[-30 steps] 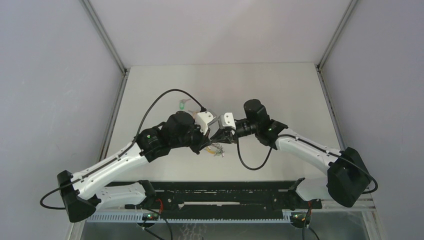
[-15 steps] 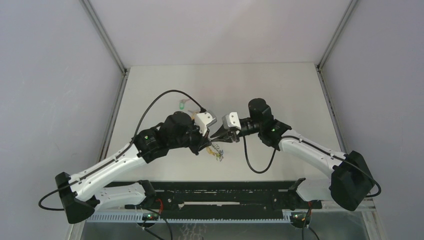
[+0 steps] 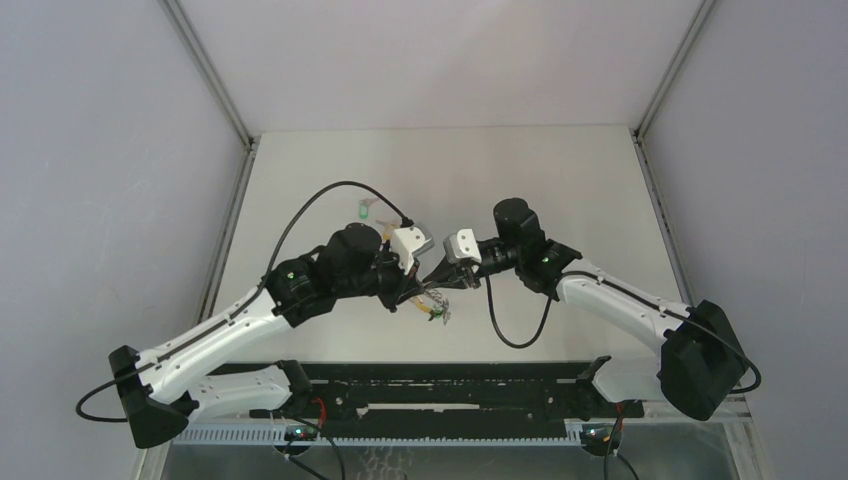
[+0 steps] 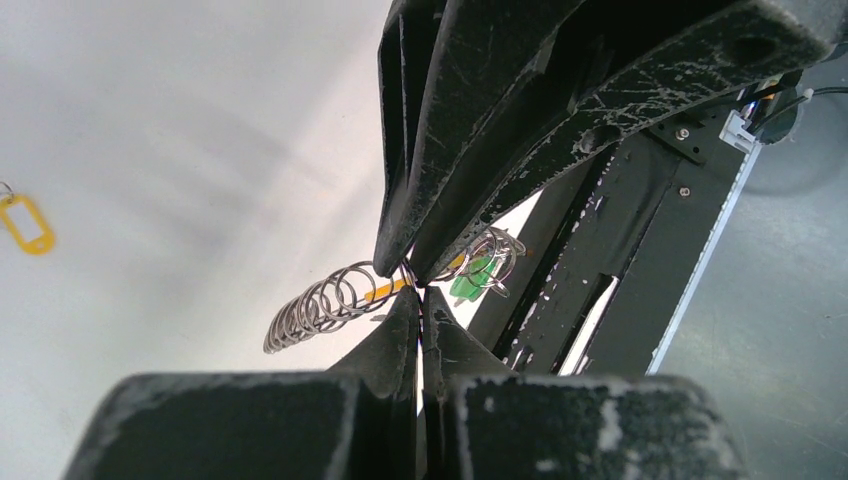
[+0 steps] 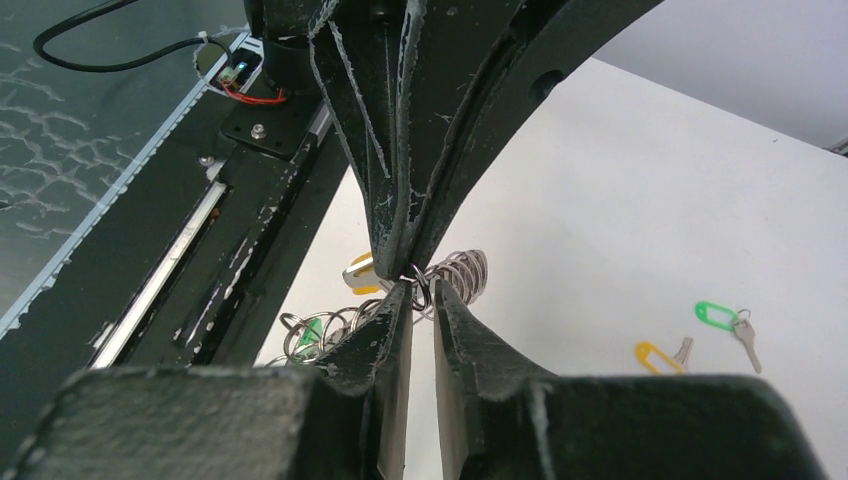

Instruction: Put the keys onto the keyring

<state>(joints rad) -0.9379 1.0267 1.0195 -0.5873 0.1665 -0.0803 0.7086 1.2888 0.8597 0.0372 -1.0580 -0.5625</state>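
Observation:
The keyring (image 3: pixel 436 306) is a silvery chain of wire rings (image 4: pixel 318 305) with a yellow tag (image 5: pixel 360 272) and a green tag (image 4: pixel 472 276). It hangs well above the table between both grippers, which meet tip to tip. My left gripper (image 4: pixel 420 296) is shut on a thin ring of it. From the opposite side, my right gripper (image 5: pixel 421 290) pinches a small ring (image 5: pixel 420 291) in its narrow gap. Loose on the table lie a green-tagged key (image 5: pixel 722 316) and a yellow-tagged key (image 5: pixel 660 356). A yellow tag (image 4: pixel 25 222) shows at the left in the left wrist view.
A black rail (image 3: pixel 450 392) runs along the near table edge, right below the hanging rings (image 5: pixel 300 335). Grey walls stand on the left, right and far sides. Black cables loop off both wrists (image 3: pixel 330 190).
Both grippers stay tip to tip on the rings. The right wrist swung slightly right and back, the left arm eased a little left, and the hanging rings shifted slightly.

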